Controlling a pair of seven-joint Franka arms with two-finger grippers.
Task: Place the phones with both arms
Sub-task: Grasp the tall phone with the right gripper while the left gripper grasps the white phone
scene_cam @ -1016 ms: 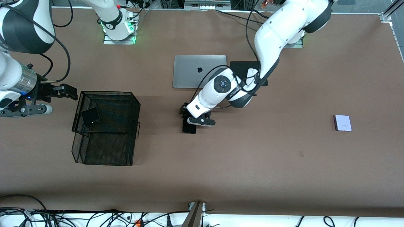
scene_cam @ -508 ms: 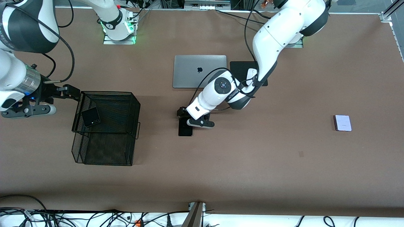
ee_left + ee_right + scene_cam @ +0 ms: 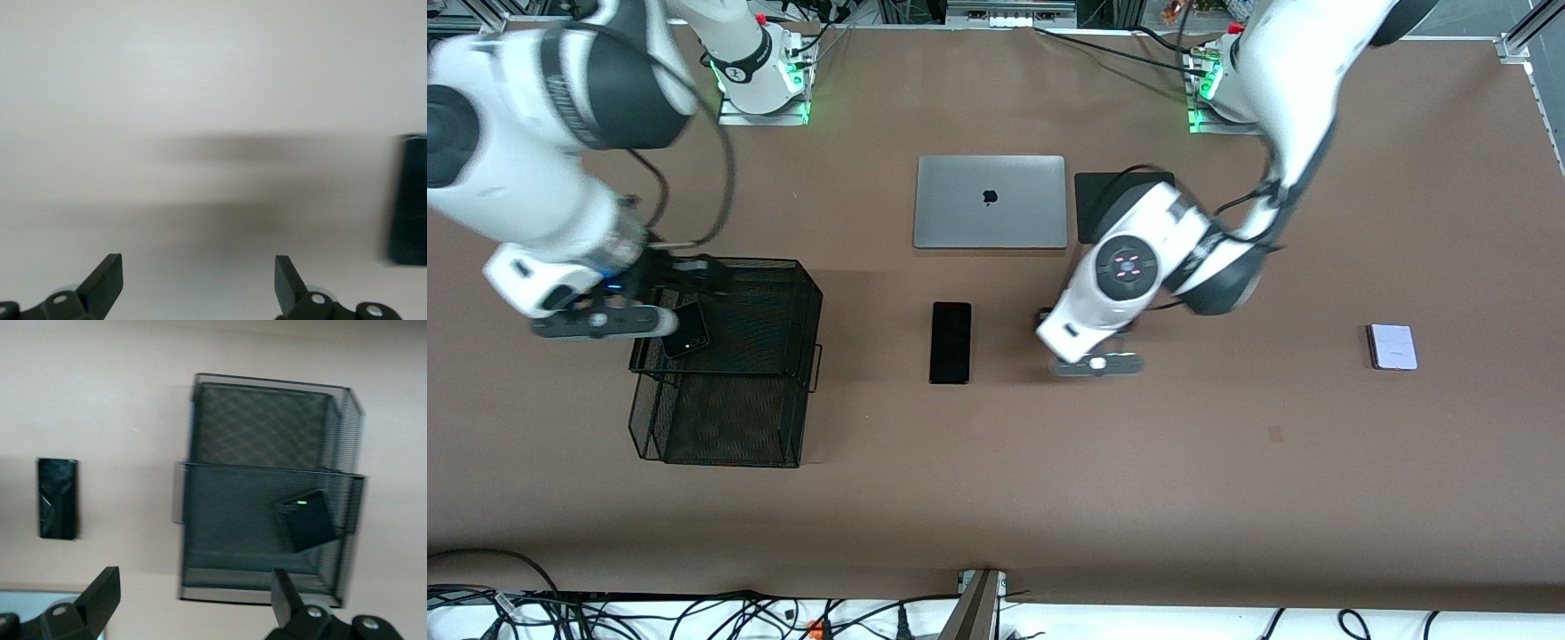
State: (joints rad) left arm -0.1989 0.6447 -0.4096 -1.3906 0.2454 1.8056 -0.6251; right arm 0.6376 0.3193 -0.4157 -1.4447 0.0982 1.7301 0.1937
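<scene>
While I watch from the remote station, my right hand [image 3: 680, 289] hangs over the black wire-mesh basket [image 3: 783, 293] at the right arm's end of the tabletop [image 3: 1227, 462], its fingers [image 3: 100, 593] spread wide and holding nothing. On the basket's upper tier lies the small squarish black phone [image 3: 687, 332], tilted at an angle, a tiny green light glowing on it in the right wrist view; the lower tier, nearer the front camera, holds nothing I can see. Lying flat and lengthwise near the middle of the tabletop is the long slim black phone [image 3: 951, 342], well apart from the basket. Farther from the front camera sits the closed silver laptop [image 3: 990, 202], an apple logo on its lid, with a black pad [image 3: 1094, 200] beside it. My left hand [image 3: 1094, 351] is moving fast, well above bare tabletop just beside the slim phone, toward the left arm's end, fingers [image 3: 107, 283] released and empty; a red ring glows on its wrist. Well apart, toward the left arm's end, rests the small white-lilac phone [image 3: 1392, 347].
</scene>
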